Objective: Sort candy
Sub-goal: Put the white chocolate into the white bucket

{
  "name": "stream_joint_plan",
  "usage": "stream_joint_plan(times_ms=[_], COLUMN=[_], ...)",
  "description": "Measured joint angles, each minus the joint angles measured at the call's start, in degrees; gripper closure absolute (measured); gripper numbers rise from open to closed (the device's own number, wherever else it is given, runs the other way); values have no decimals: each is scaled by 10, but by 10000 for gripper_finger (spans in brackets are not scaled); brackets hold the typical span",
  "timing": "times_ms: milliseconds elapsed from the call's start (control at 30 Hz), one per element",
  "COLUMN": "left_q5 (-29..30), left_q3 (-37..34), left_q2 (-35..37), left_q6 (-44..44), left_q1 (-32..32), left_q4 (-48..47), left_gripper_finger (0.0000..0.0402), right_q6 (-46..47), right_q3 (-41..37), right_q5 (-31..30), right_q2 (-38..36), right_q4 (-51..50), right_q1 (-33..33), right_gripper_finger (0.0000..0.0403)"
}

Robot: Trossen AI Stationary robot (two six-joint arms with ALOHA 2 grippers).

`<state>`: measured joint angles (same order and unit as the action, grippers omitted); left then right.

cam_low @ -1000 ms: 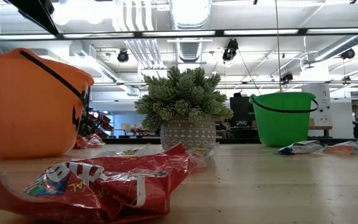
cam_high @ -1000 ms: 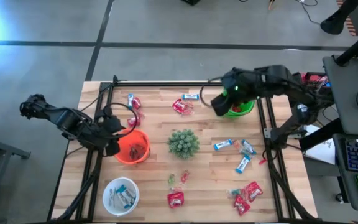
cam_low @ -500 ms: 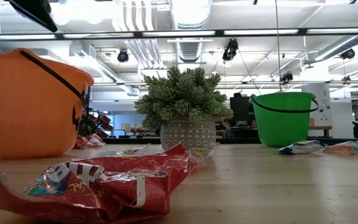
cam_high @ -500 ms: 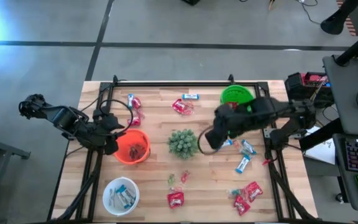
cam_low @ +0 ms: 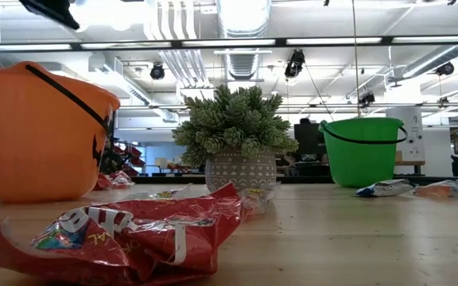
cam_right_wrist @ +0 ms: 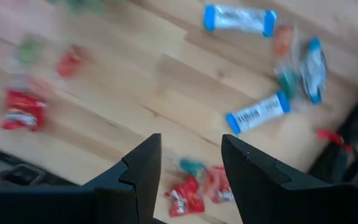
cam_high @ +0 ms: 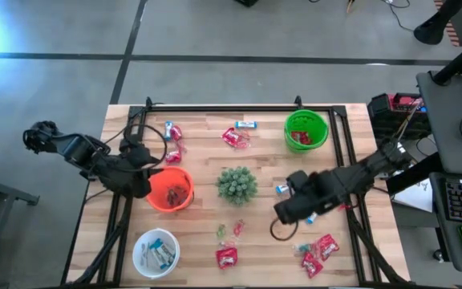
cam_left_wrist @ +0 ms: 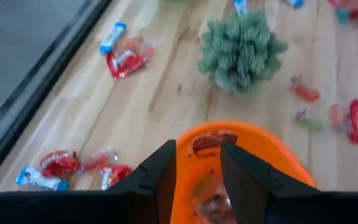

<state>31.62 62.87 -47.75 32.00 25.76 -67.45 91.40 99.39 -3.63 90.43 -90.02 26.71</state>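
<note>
- From above: my right pincer (cam_high: 283, 213) hangs empty over the tabletop (cam_high: 263, 193), fingers apart, near loose candy (cam_high: 319, 247). My left pincer (cam_high: 144, 183) sits by the orange bowl (cam_high: 172, 189).
- Down low: a red packet (cam_low: 126, 233) lies in front.
- My left wrist: fingers (cam_left_wrist: 160, 171) apart over the orange bowl, holding nothing.
- My right wrist: blue-and-white bars (cam_right_wrist: 258, 113) lie below.

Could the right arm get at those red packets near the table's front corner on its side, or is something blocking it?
Probably yes. The right gripper hangs open and empty close to the red packets, with only bare table between them; the plant and bowls stand elsewhere.
</note>
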Motion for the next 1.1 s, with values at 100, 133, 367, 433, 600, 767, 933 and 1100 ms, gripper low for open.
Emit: stream_joint_plan(times_ms=[100,133,367,433,600,767,933,1100], left_q5=[18,21,48,63,91,96,96,95], left_q3=[27,36,91,106,132,136,131,130], left_q2=[0,0,0,0,0,6,23,40], left_q6=[-8,-15,-31,-31,-31,-44,-68,-88], left_q1=[0,0,0,0,0,0,0,0], left_q4=[0,-1,-6,-16,-59,-110,-121,-121], left_gripper_finger=[294,294,294,294,294,294,294,294], right_q6=[51,70,197,222,278,343,366,379], right_q3=[-29,-36,-81,-92,-127,-179,-224,-252], right_q5=[7,6,6,7,6,6,6,4], right_q2=[-2,-3,-3,-3,-3,-3,-3,-3], right_q4=[0,-1,3,3,6,29,85,110], right_q1=[21,27,63,69,73,73,73,73], right_gripper_finger=[243,243,243,243,243,243,243,243])
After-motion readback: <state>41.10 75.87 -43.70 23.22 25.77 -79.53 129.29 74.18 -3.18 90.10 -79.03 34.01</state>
